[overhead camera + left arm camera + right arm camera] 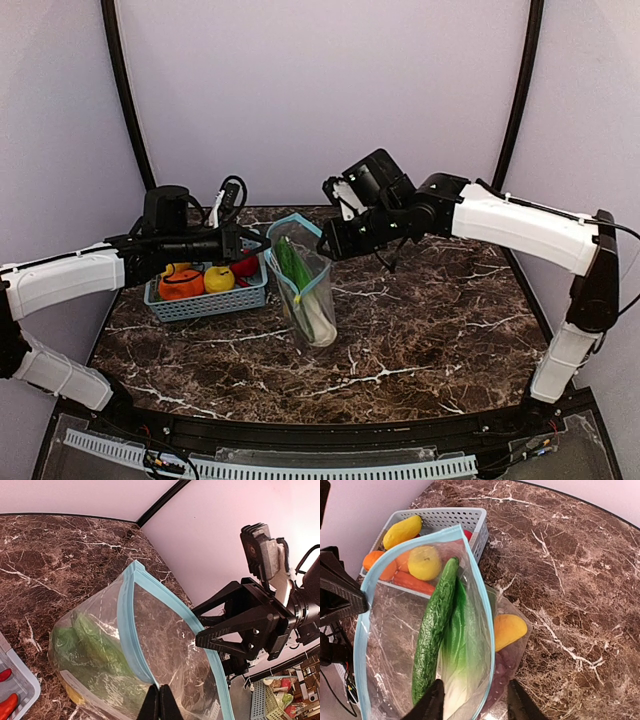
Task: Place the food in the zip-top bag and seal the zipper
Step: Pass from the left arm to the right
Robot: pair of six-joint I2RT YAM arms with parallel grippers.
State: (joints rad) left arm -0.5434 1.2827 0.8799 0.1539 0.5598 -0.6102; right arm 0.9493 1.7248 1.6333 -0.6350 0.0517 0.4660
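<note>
The clear zip-top bag point(312, 300) stands upright mid-table with its mouth open. Its teal zipper point(125, 615) rims the mouth. Inside lie a green cucumber point(435, 635), a cabbage point(459, 650), a yellow-orange piece point(509, 629) and purple grapes point(502, 669). My left gripper point(262, 243) is shut on the zipper strip at the mouth's left end; its closed fingertips show in the left wrist view point(160, 701). My right gripper point(326, 245) is open, and its jaws straddle the mouth's right rim in the right wrist view point(476, 705). It also shows in the left wrist view point(195, 625).
A teal lattice basket point(205, 303) stands left of the bag and close to it. It holds an orange piece point(181, 285), a yellow piece point(219, 279) and a red piece point(245, 265). The table's flat back wall is well behind both grippers.
</note>
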